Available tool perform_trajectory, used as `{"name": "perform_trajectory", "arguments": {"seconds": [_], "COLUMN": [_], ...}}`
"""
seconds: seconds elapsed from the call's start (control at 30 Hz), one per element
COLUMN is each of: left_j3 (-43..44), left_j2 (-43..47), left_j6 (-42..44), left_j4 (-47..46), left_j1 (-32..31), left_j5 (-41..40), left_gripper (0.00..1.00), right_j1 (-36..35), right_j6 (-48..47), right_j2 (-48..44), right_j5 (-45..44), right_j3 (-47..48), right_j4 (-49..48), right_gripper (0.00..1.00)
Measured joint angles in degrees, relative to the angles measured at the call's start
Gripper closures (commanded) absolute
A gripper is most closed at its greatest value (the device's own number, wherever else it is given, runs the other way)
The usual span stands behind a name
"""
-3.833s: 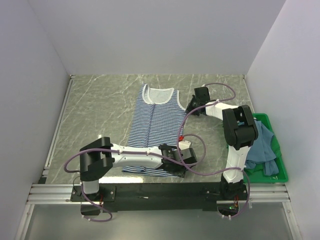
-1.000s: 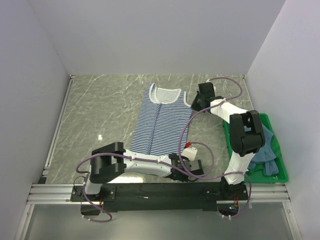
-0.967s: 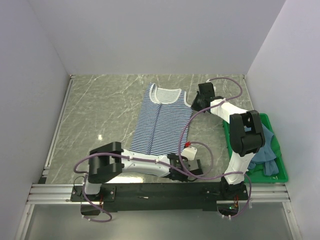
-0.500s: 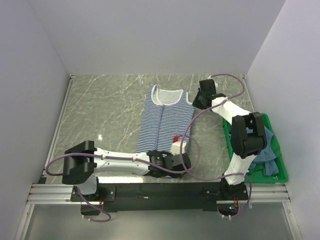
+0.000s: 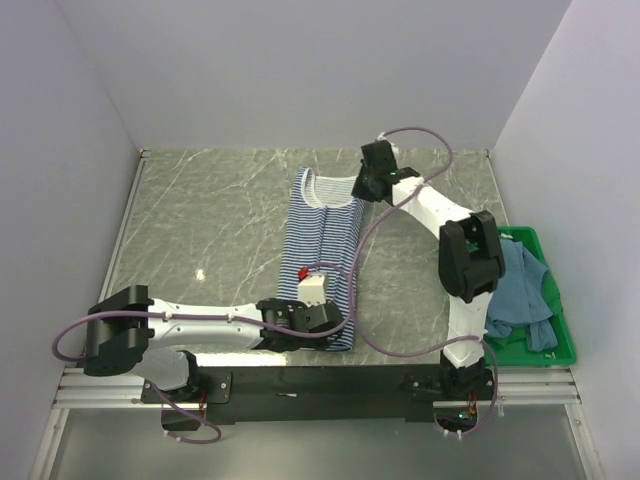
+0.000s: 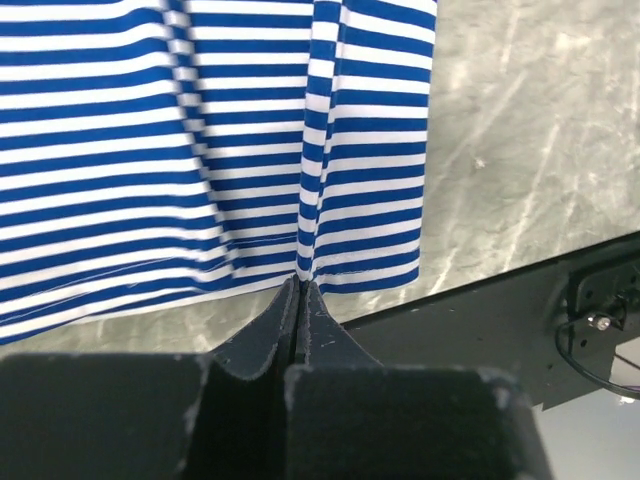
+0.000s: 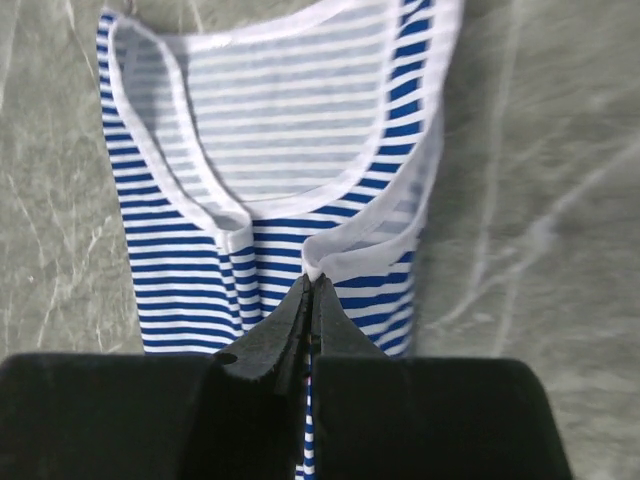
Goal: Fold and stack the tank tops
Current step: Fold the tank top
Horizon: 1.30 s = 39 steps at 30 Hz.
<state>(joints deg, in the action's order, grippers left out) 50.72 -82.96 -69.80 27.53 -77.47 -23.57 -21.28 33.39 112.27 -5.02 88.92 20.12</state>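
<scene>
At the near edge of the tabletop [image 5: 200, 220], the left hand [image 5: 312, 316] is low over the bottom hem of the striped tank top [image 5: 325, 235]. In the left wrist view its two fingers [image 6: 285, 320] are pressed together with no gap, and they pinch a small raised fold of the hem close to the right bottom corner of the cloth. To the right, well apart from this hand, the green crate [image 5: 562, 352] stands at the side of the tabletop, and the teal tank top [image 5: 515, 295] lies crumpled inside it, touched by neither hand. The striped tank top lies in the middle of the tabletop, with its hem near the arms and its white neck trim at the far end; it looks narrow, with its right side held up by both hands and turned over toward the middle. At the far end the right hand [image 5: 366, 186] is also fully closed, its tips [image 7: 300, 310] pinching the white trim of the right shoulder strap, which sits just beside the middle of the neckline.
</scene>
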Motion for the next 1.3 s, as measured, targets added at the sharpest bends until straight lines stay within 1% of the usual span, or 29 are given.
{"name": "perform_trajectory", "arguments": {"seconds": [0.17,0.3,0.63,0.7,0.77,0.8,0.83,0.87,0.93,0.97,1.07,1.17,1.23,1.3], "left_j3": [-3.2,-5.9,-8.1,-8.3,-8.3,-8.3,-8.3,-8.3,-8.3,-8.3,-8.2,-7.2,-6.0,-5.6], "left_j2": [2.0,3.5,4.5,4.5,4.5,4.5,4.5,4.5,4.8,5.2,7.0,9.7,11.6,14.1], "left_j6": [-2.1,-3.2,-3.5,-3.5,-3.5,-3.5,-3.5,-3.5,-3.5,-3.5,-3.7,-3.7,-3.7,-3.1], "left_j4": [0.4,0.7,0.6,0.6,0.6,0.6,0.7,0.9,1.6,2.0,3.2,5.5,6.7,7.5], "left_j1": [0.0,0.0,0.0,0.0,0.0,0.0,0.0,0.0,0.2,0.3,1.2,3.3,6.5,11.6], "left_j5": [-0.3,-0.2,0.4,0.5,0.7,0.8,0.8,0.9,1.1,1.1,1.0,0.6,0.5,0.3], "left_gripper": [0.99,1.0,0.99,0.99,0.91,0.87,0.8,0.66,0.59,0.52,0.48,0.49,0.5,0.49], "right_j1": [-3.7,-5.8,-7.2,-7.3,-7.3,-7.3,-7.4,-7.4,-7.4,-7.4,-7.4,-7.3,-7.3,-7.3], "right_j6": [0.3,0.5,0.9,0.9,1.1,1.1,1.3,1.2,1.0,0.9,0.5,0.2,0.3,0.7], "right_j2": [7.2,11.0,12.9,12.9,12.9,12.9,12.9,12.9,12.9,12.9,12.7,11.5,8.6,4.2], "right_j5": [-0.5,-1.1,-1.9,-1.8,-1.8,-1.6,-1.3,-1.2,-0.6,-0.1,1.0,1.8,2.0,2.5], "right_j3": [7.0,10.2,12.8,12.8,12.8,12.8,12.8,12.8,12.8,12.8,12.8,12.2,9.6,4.7], "right_j4": [2.4,3.8,5.7,5.7,5.7,5.7,5.6,5.3,4.1,3.3,2.0,1.7,0.9,0.1], "right_gripper": [1.0,1.0,1.0,0.96,0.89,0.78,0.72,0.61,0.55,0.53,0.53,0.53,0.53,0.55]}}
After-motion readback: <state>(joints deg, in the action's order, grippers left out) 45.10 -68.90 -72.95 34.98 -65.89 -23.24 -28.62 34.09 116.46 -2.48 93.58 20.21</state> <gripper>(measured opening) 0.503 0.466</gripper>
